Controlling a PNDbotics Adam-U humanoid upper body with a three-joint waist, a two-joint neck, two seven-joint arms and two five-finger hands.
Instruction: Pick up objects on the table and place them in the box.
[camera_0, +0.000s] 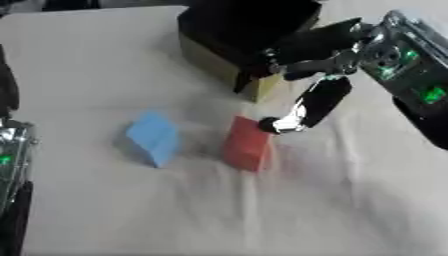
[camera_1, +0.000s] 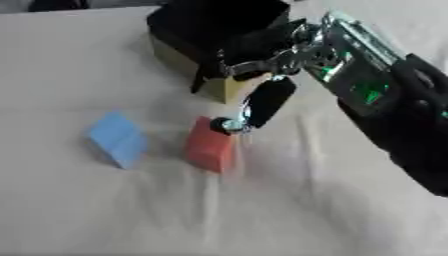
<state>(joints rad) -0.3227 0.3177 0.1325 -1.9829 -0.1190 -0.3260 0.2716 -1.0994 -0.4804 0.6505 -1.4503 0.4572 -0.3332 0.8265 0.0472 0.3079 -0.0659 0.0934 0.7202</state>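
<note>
Pale cloth covers the table (camera_0: 105, 60), wrinkled toward the near edge. Taking the red block (camera_0: 247, 144) as landmark: the left hand (camera_0: 10, 165) shows only as a dark and silver sliver at the far left edge, well apart from it, and its fingers cannot be judged. A blue block (camera_0: 154, 138) lies just left of the red block. Behind the red block stands the box (camera_0: 229, 45), dark inside, tan-walled. The right hand (camera_0: 306, 75) reaches in from the upper right, fingers spread wide, its thumb tip hovering above the red block's top right corner.
</note>
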